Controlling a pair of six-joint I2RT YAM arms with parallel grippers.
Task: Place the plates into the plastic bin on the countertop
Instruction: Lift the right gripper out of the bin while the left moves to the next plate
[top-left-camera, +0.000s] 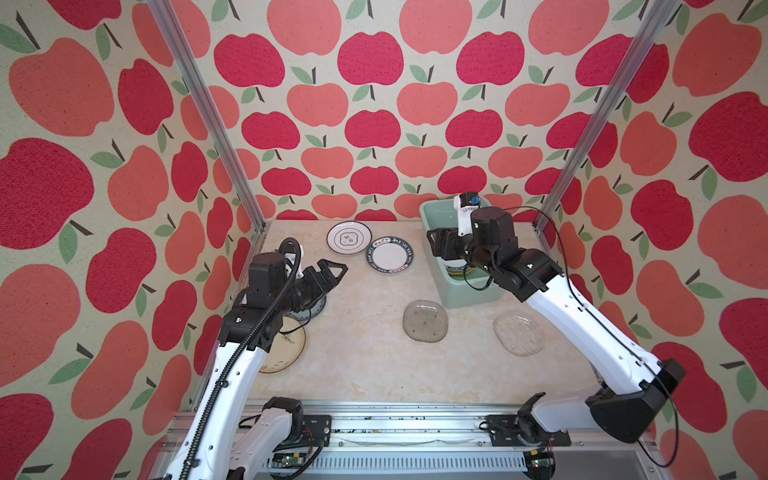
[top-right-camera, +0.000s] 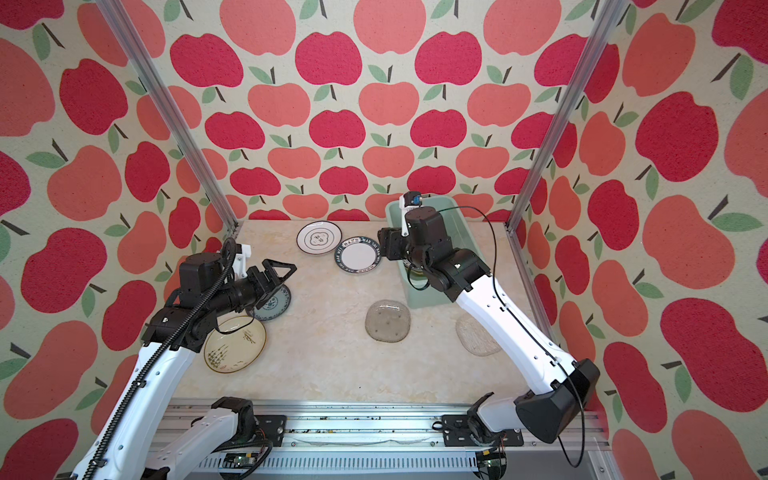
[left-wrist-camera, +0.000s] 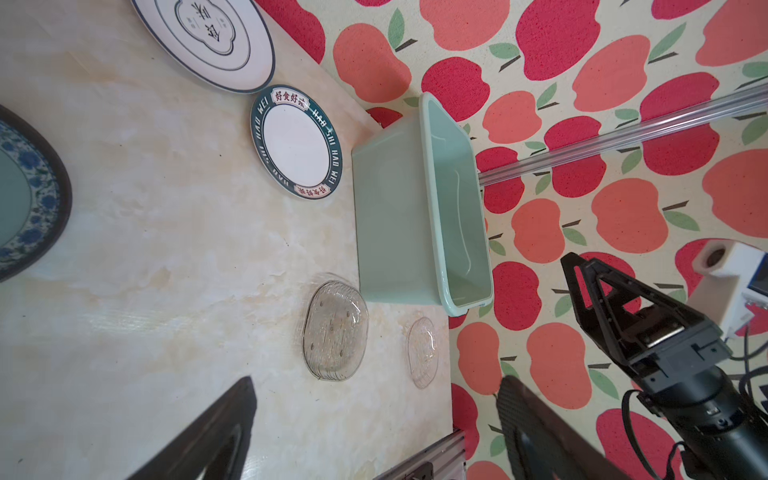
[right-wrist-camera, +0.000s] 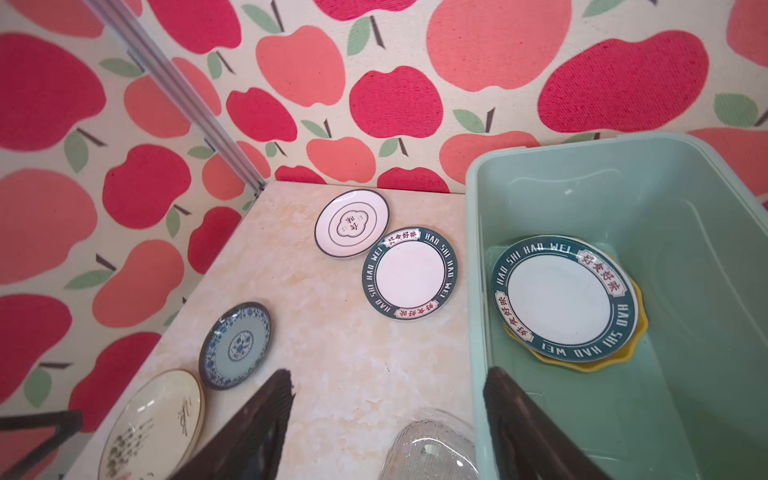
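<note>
The plastic bin (top-left-camera: 470, 297) stands at the back right of the countertop (top-left-camera: 365, 365). In it a white plate with a dark lettered rim (right-wrist-camera: 563, 299) lies on a yellow plate (right-wrist-camera: 638, 332). My right gripper (right-wrist-camera: 386, 374) hovers open and empty over the bin's left wall, also seen in a top view (top-left-camera: 434, 247). On the countertop lie an emblem plate (top-left-camera: 349, 237), a lettered-rim plate (top-left-camera: 390, 256), two clear glass plates (top-left-camera: 425, 321) (top-left-camera: 519, 332), a blue-patterned plate (top-right-camera: 272, 305) and a cream plate (top-right-camera: 235, 345). My left gripper (top-left-camera: 332, 272) is open and empty above the blue plate.
Aluminium posts (top-left-camera: 208, 108) stand at both back corners, and apple-patterned walls close in three sides. The left arm hides part of the blue and cream plates. A rail (top-left-camera: 395, 424) with the arm bases runs along the front edge.
</note>
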